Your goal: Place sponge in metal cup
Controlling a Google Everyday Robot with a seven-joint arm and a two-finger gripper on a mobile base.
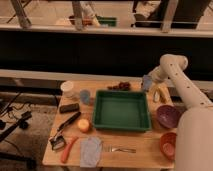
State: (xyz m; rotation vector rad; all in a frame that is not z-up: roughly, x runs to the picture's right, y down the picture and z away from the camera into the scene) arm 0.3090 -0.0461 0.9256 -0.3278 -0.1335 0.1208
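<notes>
My gripper (146, 83) hangs over the back right of the wooden table (150, 146), just behind the far right corner of the green bin (121, 110). A yellow object that looks like the sponge (161, 94) lies on the table right of the bin, just right of and below the gripper. A small grey-blue cup (85, 96), apparently the metal cup, stands left of the bin, far from the gripper. I cannot tell whether the gripper holds anything.
A white cup (67, 89) and a black block (69, 107) sit at the left. An orange fruit (83, 125), brush (64, 135), carrot (68, 149), cloth (91, 151) and fork (120, 149) lie in front. A purple bowl (168, 116) and an orange bowl (169, 144) stand at the right.
</notes>
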